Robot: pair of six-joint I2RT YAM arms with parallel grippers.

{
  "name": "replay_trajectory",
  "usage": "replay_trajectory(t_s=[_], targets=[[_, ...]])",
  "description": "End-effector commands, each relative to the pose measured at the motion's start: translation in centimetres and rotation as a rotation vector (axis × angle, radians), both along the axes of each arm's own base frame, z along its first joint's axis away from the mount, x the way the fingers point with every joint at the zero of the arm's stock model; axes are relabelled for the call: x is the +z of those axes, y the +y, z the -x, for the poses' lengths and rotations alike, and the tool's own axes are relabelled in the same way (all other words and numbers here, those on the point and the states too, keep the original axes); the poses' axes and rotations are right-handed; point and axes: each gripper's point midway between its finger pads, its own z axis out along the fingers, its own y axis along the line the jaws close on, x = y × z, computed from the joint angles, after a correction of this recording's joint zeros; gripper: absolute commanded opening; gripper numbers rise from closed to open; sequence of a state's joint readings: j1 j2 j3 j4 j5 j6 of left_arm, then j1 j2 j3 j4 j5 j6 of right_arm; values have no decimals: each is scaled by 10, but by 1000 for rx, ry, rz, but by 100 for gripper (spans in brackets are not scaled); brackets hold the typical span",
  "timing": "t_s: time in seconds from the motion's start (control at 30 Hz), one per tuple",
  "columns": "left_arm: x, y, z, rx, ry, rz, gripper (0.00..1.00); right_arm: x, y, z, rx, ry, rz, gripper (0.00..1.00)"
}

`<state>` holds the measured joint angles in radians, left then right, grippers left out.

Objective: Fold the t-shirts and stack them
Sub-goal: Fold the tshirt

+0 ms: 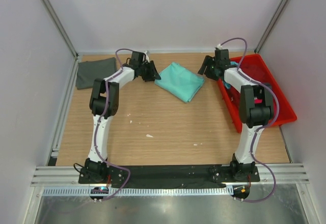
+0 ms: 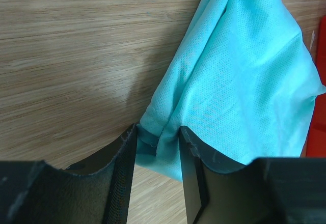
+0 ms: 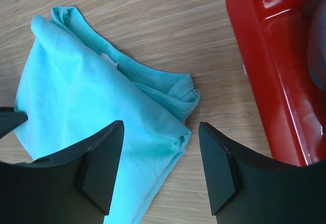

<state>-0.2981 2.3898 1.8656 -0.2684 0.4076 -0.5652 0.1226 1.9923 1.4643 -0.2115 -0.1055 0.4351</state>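
Two t-shirts are lying out on the table (image 1: 168,117): a mint green t-shirt (image 1: 179,81), bunched into a rough fold near the far middle, and a dark grey t-shirt (image 1: 96,72) sitting well apart in the far left corner. A small white label (image 3: 108,57) is showing by the green collar, too small to read. The left tool (image 2: 158,137) has the green shirt's left edge between part-open jaws, not yet closed on it. The right tool (image 3: 160,127) is hanging with jaws wide over the shirt's right edge, gripping nothing, near the red tray (image 3: 254,71).
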Motion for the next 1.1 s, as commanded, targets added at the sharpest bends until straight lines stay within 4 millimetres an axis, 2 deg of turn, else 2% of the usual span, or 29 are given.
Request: replay_trajectory(t_s=[0.0, 0.1, 0.23, 0.27, 0.3, 0.33, 0.4, 0.43, 0.63, 0.7, 0.77, 0.8, 0.87, 0.9, 0.93, 0.97, 1.0, 1.03, 1.07], targets=[[-9, 0, 3, -11, 15, -13, 40, 26, 0, -3, 8, -41, -3, 66], [-1, -1, 7, -10, 17, 4, 41, 38, 8, 12, 20, -42, -59, 66], [4, -3, 14, -19, 21, 17, 41, 42, 21, 39, 47, -10, -133, 67], [7, -2, 14, -18, 16, 23, 41, 30, 26, 53, 62, 24, -143, 67], [3, -3, 19, -16, 31, 28, 40, 37, 30, 58, 75, 3, -157, 67], [2, -4, 21, -21, 36, 36, 38, 26, 34, 73, 93, 35, -174, 67], [1, -6, 27, -23, 42, 44, 34, 28, 42, 83, 118, 20, -195, 67], [1, -8, 29, -22, 46, 47, 32, 17, 45, 94, 130, 49, -203, 67], [0, -12, 45, -19, 80, 56, 13, -6, 55, 114, 171, 75, -221, 66], [-3, -15, 54, -24, 96, 53, 10, -13, 57, 118, 179, 83, -230, 66], [2, -17, 61, -27, 98, 53, 6, -20, 59, 122, 187, 89, -240, 63], [-3, -15, 69, -22, 113, 40, 5, -21, 59, 124, 195, 91, -243, 60], [4, -13, 77, -3, 116, 38, 0, -22, 58, 130, 198, 92, -244, 44], [-4, -8, 88, 23, 156, 33, 0, -21, 59, 133, 202, 91, -244, 36], [-6, -4, 91, 53, 169, 21, 0, -21, 58, 136, 203, 90, -240, 21], [5, -1, 95, 71, 160, 24, 0, -26, 55, 144, 198, 108, -233, 16], [-5, 5, 107, 104, 207, 20, 0, -21, 54, 147, 197, 99, -229, 12], [-4, 7, 112, 119, 213, 15, 0, -28, 52, 156, 196, 119, -221, 5], [4, 9, 117, 131, 205, 14, 0, -30, 52, 161, 200, 129, -220, 3]])
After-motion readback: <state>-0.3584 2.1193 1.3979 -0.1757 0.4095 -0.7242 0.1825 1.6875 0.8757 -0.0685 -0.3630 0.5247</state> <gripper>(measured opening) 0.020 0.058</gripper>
